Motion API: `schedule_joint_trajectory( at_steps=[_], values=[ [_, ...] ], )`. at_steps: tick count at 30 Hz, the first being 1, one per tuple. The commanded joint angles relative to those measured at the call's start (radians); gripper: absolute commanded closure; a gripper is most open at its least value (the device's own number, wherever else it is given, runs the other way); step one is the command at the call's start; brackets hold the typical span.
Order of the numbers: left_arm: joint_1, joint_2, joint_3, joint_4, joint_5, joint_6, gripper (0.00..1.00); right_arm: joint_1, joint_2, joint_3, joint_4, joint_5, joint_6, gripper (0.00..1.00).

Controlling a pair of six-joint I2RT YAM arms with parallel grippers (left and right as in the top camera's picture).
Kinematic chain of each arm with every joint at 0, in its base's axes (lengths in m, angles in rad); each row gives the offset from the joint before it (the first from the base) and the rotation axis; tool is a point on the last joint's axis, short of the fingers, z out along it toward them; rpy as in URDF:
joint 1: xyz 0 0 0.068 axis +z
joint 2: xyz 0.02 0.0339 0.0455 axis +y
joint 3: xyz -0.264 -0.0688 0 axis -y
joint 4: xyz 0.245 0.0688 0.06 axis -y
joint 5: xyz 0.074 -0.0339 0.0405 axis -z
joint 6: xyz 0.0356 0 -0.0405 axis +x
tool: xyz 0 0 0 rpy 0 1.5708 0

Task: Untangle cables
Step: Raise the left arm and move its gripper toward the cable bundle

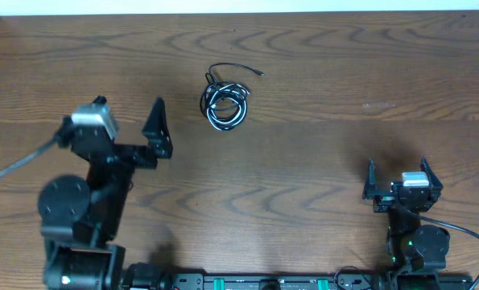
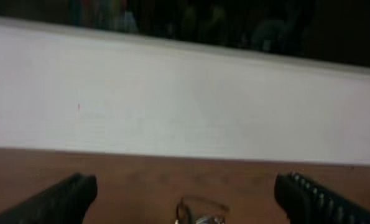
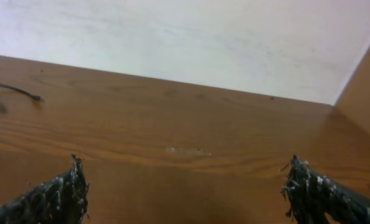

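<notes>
The cables (image 1: 225,103) lie as one small coil of black and white cords on the wooden table, upper middle, with a black loose end running up and right. My left gripper (image 1: 157,129) is open and empty, left of the coil and apart from it. In the left wrist view the top of the coil (image 2: 200,211) shows at the bottom edge between the spread fingers (image 2: 185,199). My right gripper (image 1: 398,179) is open and empty at the lower right, far from the coil. The right wrist view shows only a black cable end (image 3: 13,90) at far left, ahead of the fingers (image 3: 185,193).
A white wall (image 2: 185,106) borders the table's far edge. A pale scuff (image 1: 378,105) marks the wood at right. A thick grey wire (image 1: 18,165) runs off the left arm to the left edge. The arm bases stand along the front edge.
</notes>
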Motion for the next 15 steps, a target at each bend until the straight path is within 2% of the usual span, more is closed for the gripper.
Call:
schedule_joint_trajectory(
  at_steps=[1,5,6,10,15],
  values=[
    [0.000,0.135,0.233,-0.183,0.017,-0.005,0.02,-0.006,0.000,0.000,-0.004,0.012,-0.014,0.01],
    [0.000,0.275,0.439,-0.403,0.017,-0.005,0.02,-0.006,0.000,0.000,-0.004,0.012,-0.014,0.01],
    [0.000,0.341,0.526,-0.507,0.017,-0.005,0.02,-0.006,0.000,0.000,-0.004,0.012,-0.014,0.01],
    [0.000,0.496,0.701,-0.756,0.016,-0.005,0.02,-0.006,0.000,0.000,-0.004,0.012,-0.014,0.01],
    [-0.001,0.678,0.727,-0.983,0.023,-0.005,0.02,-0.006,0.000,0.000,-0.004,0.011,-0.014,0.01]
  ],
)
